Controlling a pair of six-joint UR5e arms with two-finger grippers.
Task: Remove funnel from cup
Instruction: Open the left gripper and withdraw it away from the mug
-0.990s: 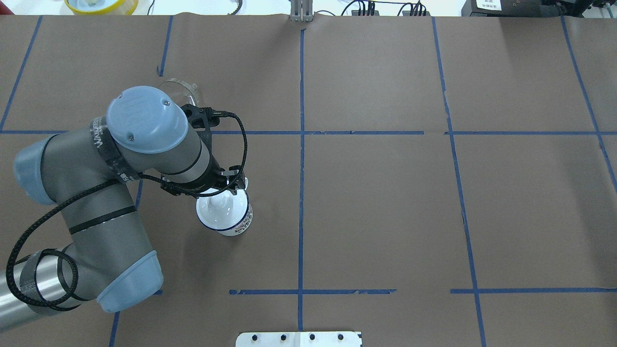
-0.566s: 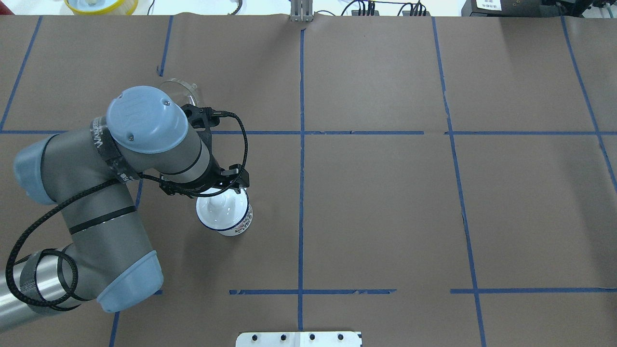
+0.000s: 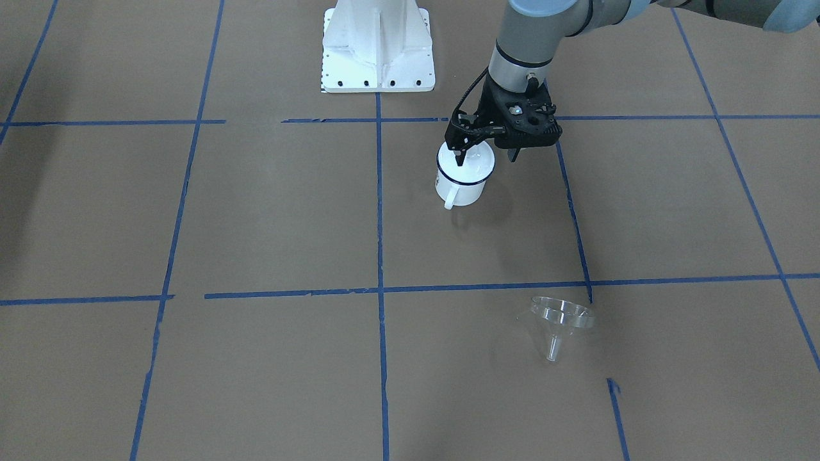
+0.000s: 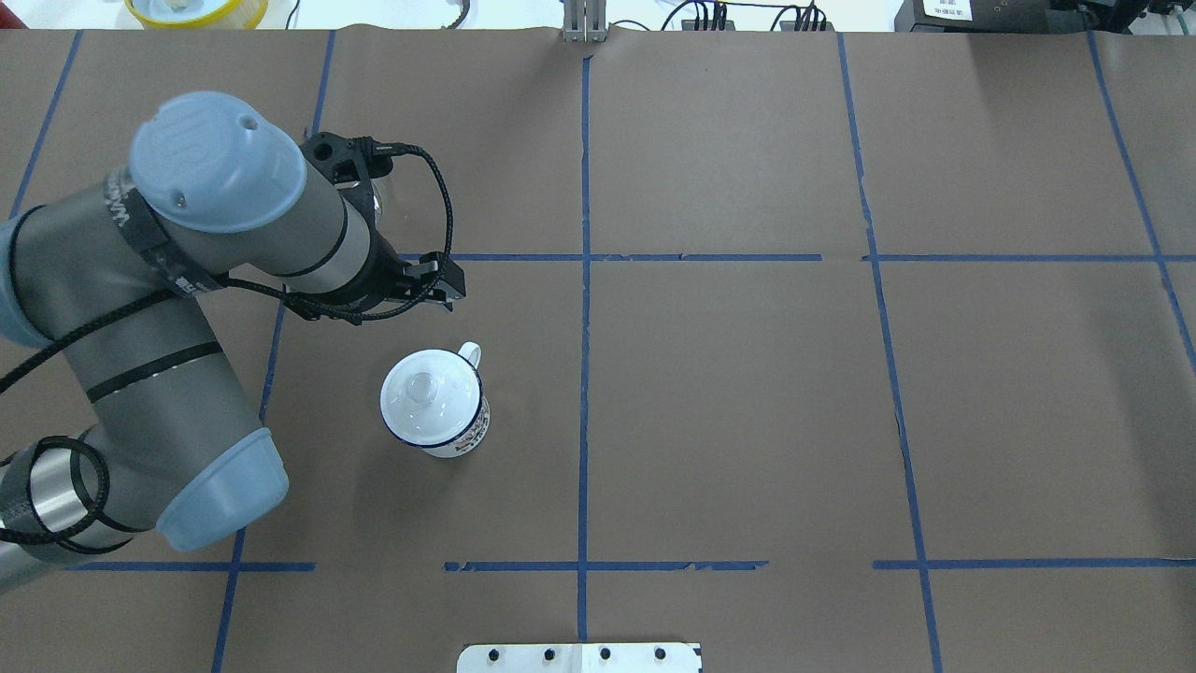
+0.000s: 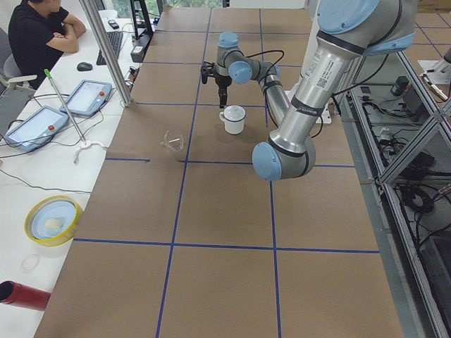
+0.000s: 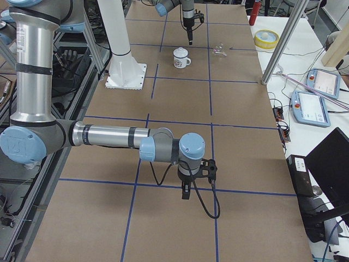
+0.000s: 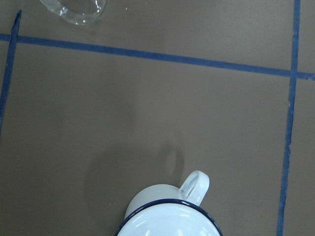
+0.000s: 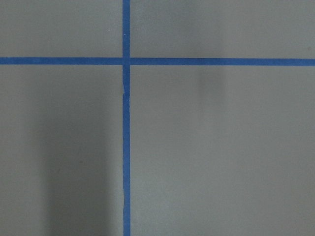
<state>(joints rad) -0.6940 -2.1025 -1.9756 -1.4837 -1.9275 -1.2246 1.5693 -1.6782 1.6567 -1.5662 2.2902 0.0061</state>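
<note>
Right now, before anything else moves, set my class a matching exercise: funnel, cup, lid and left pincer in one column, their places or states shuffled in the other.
Column one
1. funnel
2. cup
3. lid
4. left pincer

Column two
A. sits on top of the cup
B. open and empty, hanging above the table
C. lies on the table, apart from the cup
D. stands upright, white with a dark blue rim

Pairs: 1-C, 2-D, 3-A, 4-B

White knobbed lid [image 4: 430, 394], blue tape lines [image 4: 584, 393]
</note>
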